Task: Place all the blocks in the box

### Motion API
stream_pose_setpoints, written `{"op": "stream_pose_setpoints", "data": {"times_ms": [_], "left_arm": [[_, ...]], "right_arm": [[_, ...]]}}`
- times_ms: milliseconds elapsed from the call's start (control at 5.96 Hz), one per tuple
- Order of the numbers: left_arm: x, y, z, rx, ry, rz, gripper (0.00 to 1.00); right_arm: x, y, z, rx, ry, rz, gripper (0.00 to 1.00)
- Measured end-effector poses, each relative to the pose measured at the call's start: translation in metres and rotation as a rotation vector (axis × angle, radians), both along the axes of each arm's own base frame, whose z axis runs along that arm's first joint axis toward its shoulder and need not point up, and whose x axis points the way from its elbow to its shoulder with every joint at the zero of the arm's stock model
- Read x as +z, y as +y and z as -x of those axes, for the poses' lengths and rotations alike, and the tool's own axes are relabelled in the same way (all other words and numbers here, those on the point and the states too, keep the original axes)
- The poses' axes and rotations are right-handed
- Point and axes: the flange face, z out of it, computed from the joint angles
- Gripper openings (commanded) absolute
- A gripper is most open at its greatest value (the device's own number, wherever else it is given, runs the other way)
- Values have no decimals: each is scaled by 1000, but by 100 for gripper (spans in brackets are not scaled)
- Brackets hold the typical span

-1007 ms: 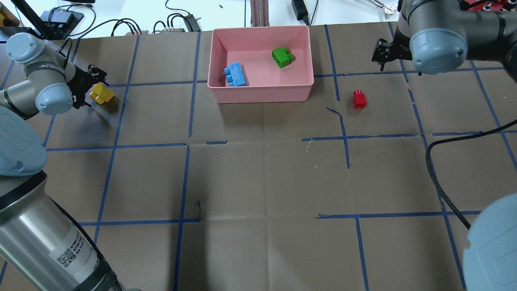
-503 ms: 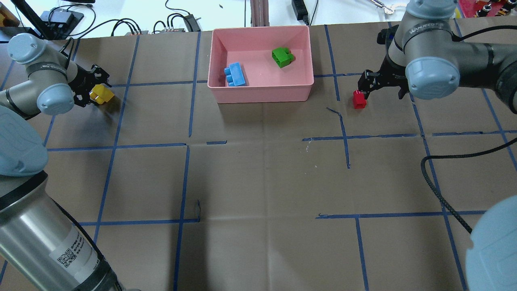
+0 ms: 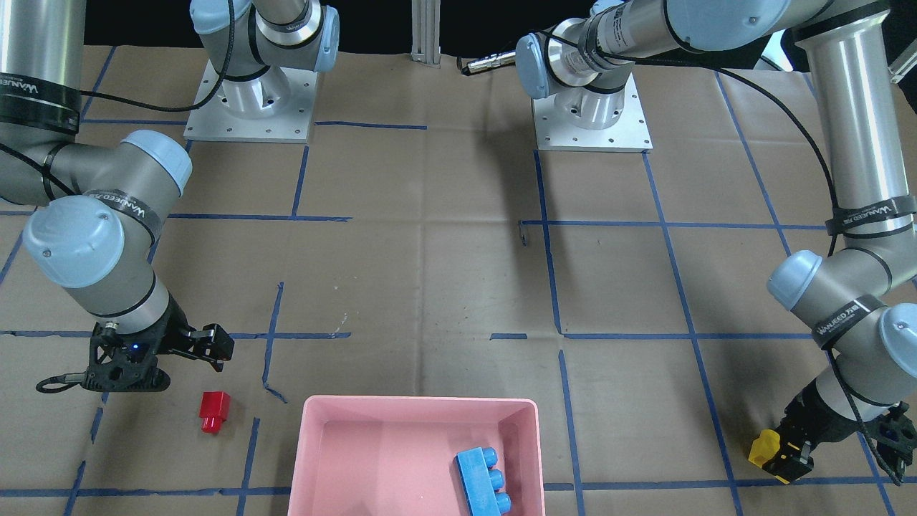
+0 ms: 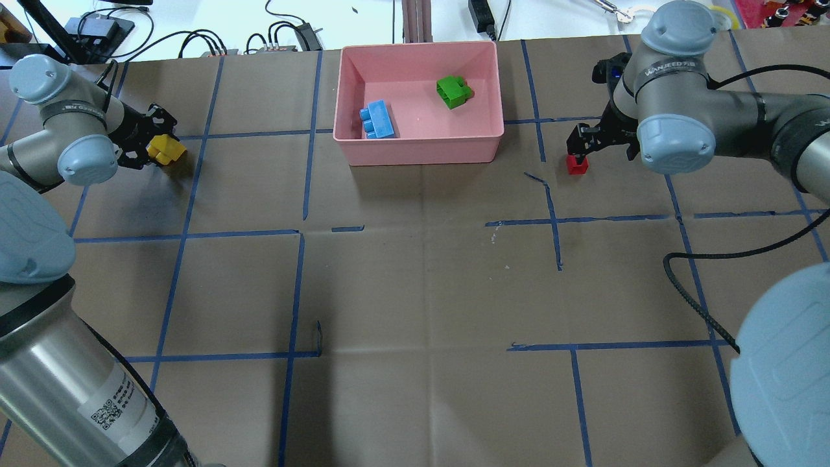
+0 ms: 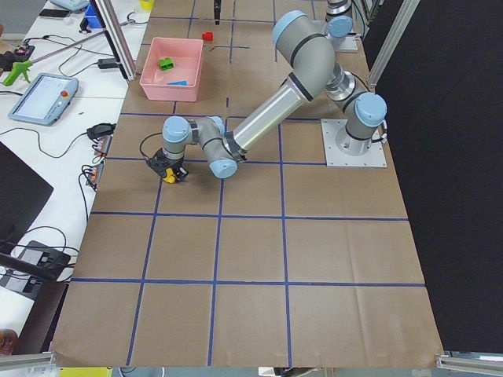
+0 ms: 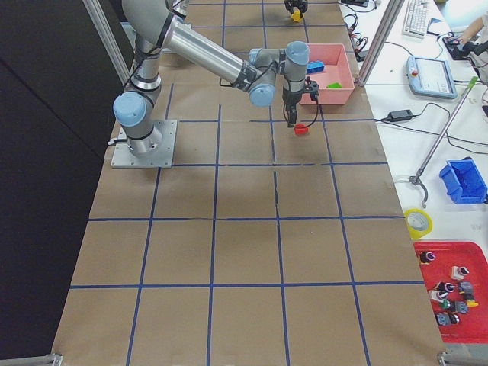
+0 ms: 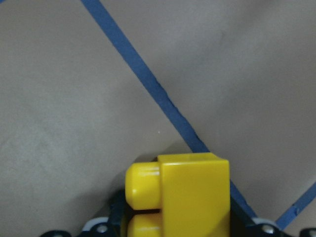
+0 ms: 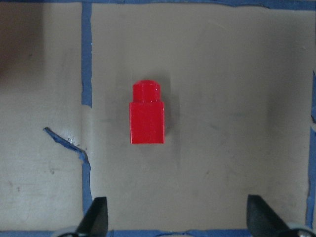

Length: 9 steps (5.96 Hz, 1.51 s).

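My left gripper (image 4: 150, 144) is shut on the yellow block (image 4: 166, 149) at the table's far left, low over the paper. The yellow block fills the bottom of the left wrist view (image 7: 192, 197). My right gripper (image 4: 579, 144) is open and hangs over the small red block (image 4: 577, 165), which lies on the table right of the box. In the right wrist view the red block (image 8: 147, 121) lies ahead of the wide-apart fingertips (image 8: 98, 215). The pink box (image 4: 418, 150) holds the blue block (image 4: 378, 120) and the green block (image 4: 454, 92).
Blue tape lines grid the brown paper. A black cable (image 4: 697, 292) trails over the table at the right. Cables and power bricks (image 4: 285, 35) lie beyond the far edge. The arm bases (image 3: 591, 115) stand at the robot's side.
My right arm has swung in toward the box and come down over the red block. My left gripper with the yellow block has barely shifted.
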Motion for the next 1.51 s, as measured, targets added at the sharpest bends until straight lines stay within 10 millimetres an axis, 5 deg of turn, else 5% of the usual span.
{"op": "stream_pose_setpoints", "data": {"times_ms": [336,1007,1174,1510], "left_arm": [[31,-3,-1,-2,0,21,31],[160,30,21,-2,28,-23,31],[189,35,36,-19,34,-37,31],[230,25,121,-197,9,-30,26]], "right_arm": [[-19,-13,-2,6,5,45,99],[-47,-27,-16,0,-10,88,98],[-51,-26,-18,2,-15,82,93],[-56,-23,-19,4,-13,68,79]]}}
